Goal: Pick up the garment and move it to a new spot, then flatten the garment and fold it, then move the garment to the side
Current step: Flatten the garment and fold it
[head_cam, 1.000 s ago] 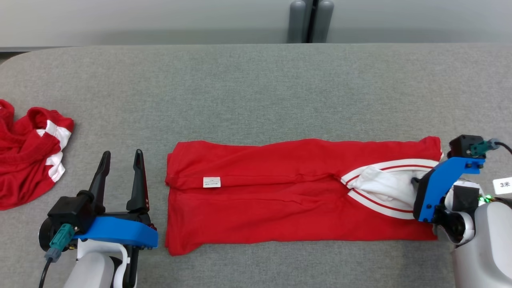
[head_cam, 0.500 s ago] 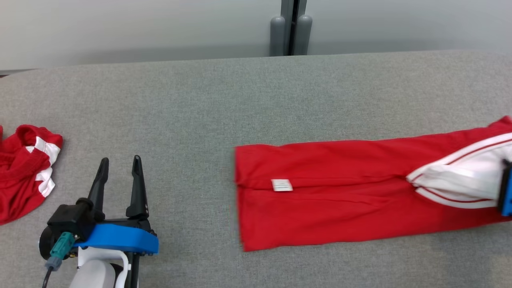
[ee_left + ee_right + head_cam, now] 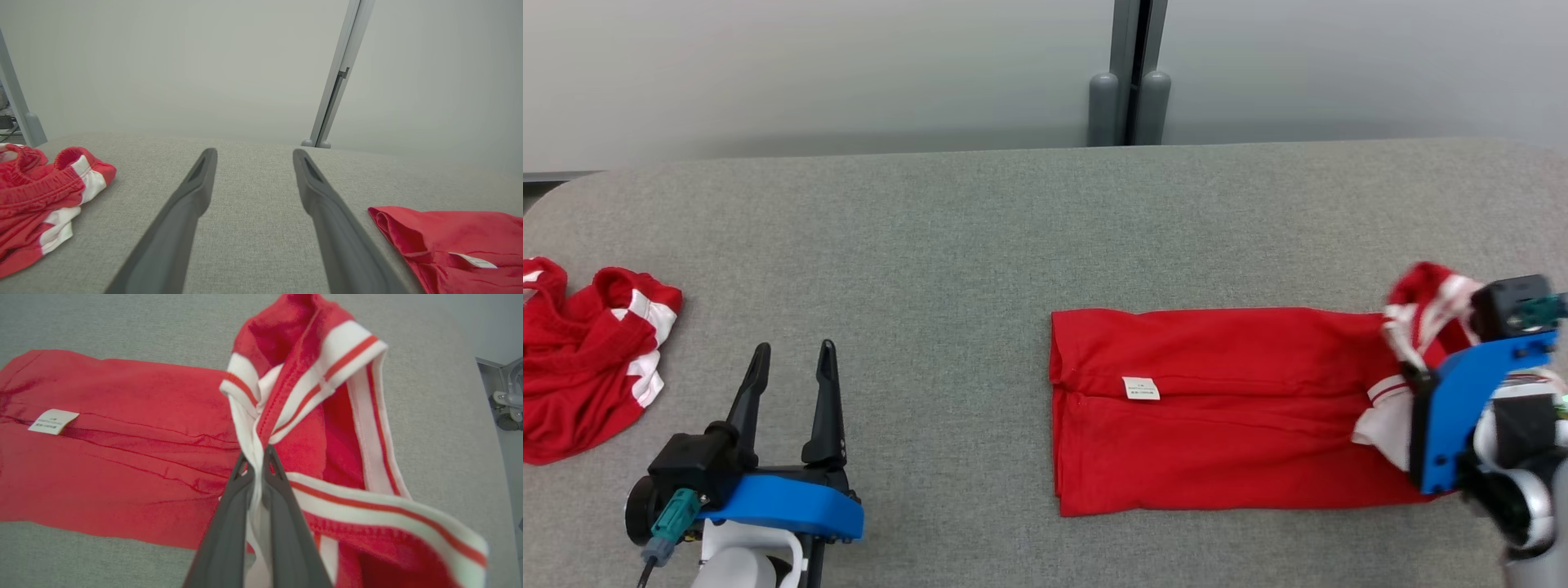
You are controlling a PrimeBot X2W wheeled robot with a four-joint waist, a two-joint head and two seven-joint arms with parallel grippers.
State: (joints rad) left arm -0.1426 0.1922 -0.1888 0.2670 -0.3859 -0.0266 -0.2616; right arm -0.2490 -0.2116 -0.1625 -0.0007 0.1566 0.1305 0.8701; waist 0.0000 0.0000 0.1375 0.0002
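Head view: red garment (image 3: 1217,408), folded into a long band, lies flat on the grey table (image 3: 931,237) right of centre, nearer the front edge, white label (image 3: 1141,389) up; its striped end stands lifted by the right edge. Second red-and-white garment (image 3: 588,359), crumpled, at the left edge. Left wrist view: left gripper (image 3: 253,155), fingers spread, empty, over bare table. Right wrist view: right gripper (image 3: 256,457), fingers pinched on the garment's white-striped band.

We see the garment (image 3: 1217,408) as soft matt red knit cloth with ribbed white trim; the table (image 3: 972,245) wears coarse grey woven fabric. The left gripper (image 3: 794,347) has matt dark plastic fingers (image 3: 179,220) and a smooth blue plastic mount (image 3: 792,506).
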